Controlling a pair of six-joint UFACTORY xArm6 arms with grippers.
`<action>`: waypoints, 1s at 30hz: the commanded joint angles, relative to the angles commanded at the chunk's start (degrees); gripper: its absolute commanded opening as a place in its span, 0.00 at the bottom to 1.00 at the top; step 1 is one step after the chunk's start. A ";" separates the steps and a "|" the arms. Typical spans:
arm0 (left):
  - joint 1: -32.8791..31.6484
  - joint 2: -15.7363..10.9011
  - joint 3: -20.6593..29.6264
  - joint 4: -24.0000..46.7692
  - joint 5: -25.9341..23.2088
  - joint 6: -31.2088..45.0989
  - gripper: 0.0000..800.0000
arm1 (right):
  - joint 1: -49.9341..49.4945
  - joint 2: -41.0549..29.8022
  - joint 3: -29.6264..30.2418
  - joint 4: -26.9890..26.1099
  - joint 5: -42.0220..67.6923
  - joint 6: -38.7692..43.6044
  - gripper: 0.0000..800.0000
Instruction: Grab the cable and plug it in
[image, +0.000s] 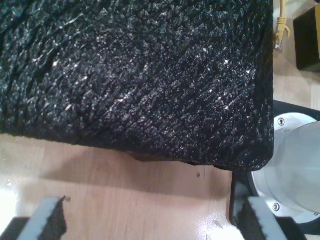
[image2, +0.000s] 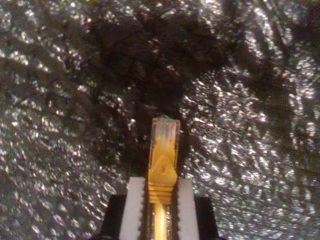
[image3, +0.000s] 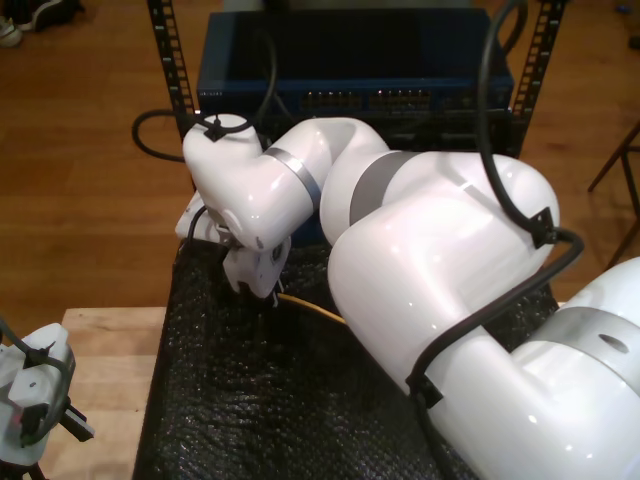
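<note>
1. Black, glittery foam matting (image3: 250, 400) covers the work surface, with a pale wooden tabletop (image: 140, 195) beside it and a blue network switch (image3: 350, 70) in a rack behind.
2. My second gripper (image2: 161, 197) has its white pads clamped on the thin orange-yellow network cable (image2: 163, 165) just behind its clear plug — tip pointing at the mat.
3. My first gripper (image: 150, 220) hangs over the wood by the mat's edge — jaws wide apart, holding nothing.
</note>
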 joint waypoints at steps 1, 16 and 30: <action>0.00 0.00 0.00 0.00 0.18 0.00 1.00 | -0.09 -0.70 0.09 0.18 0.09 -1.93 0.01; 0.00 0.00 -0.35 -0.18 0.88 0.18 1.00 | -2.37 -13.19 9.93 2.02 0.09 -18.02 0.01; -5.01 0.18 -0.44 -6.68 2.81 0.00 1.00 | -10.46 -28.40 23.56 16.18 0.09 -34.81 0.01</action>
